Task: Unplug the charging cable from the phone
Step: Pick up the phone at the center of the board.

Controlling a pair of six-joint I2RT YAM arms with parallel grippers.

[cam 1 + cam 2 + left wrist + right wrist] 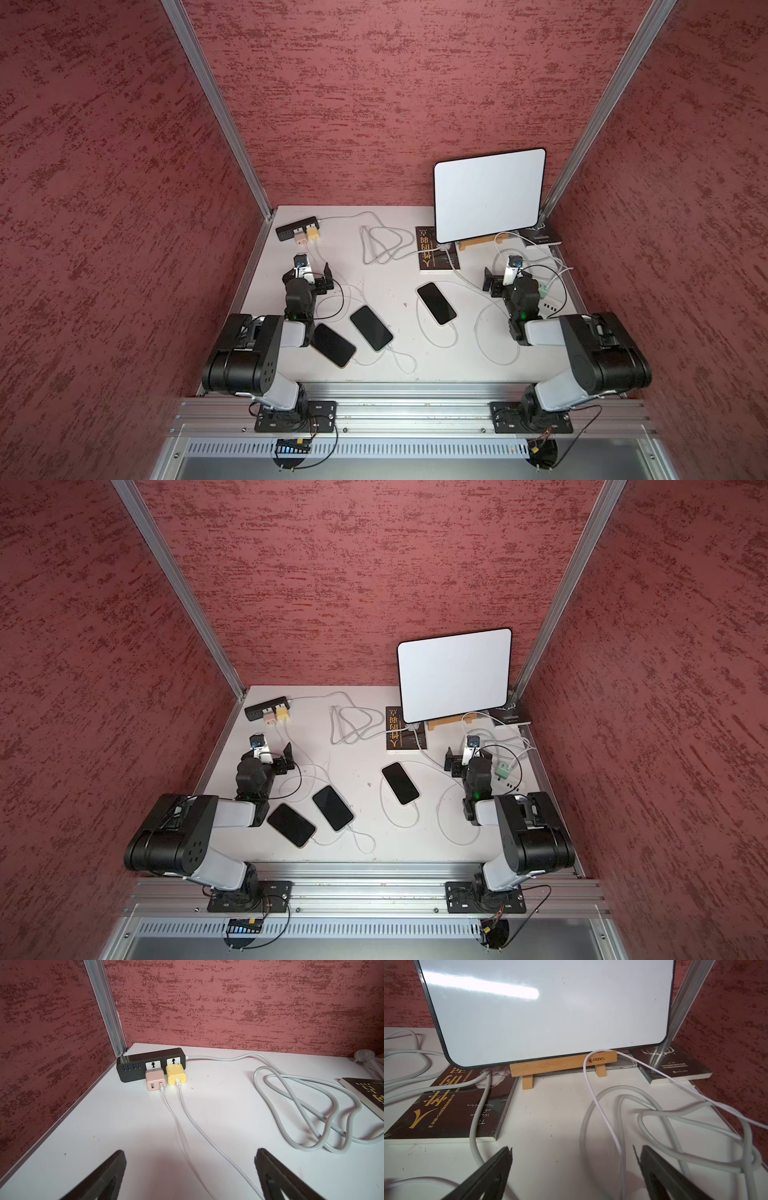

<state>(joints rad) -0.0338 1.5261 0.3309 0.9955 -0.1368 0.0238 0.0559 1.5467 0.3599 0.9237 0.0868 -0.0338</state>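
Black phone (436, 303), white cable (180, 1095), mottled red walls (395, 83)

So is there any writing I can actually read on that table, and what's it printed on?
"Manes": on the wooden stand holding the whiteboard.
"of Human Nature", seen upside down: on the dark book, beside gold Chinese characters; a grey cable hides part.
"Setup G...": on the thin booklet by the stand, rest blurred.
Corner book: print too small to read.

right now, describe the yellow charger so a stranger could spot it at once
Look to the far left corner of the table, where a black power strip lies. Two chargers plug into it; the yellow charger sits nearer the strip's grey cord, beside a pink charger.
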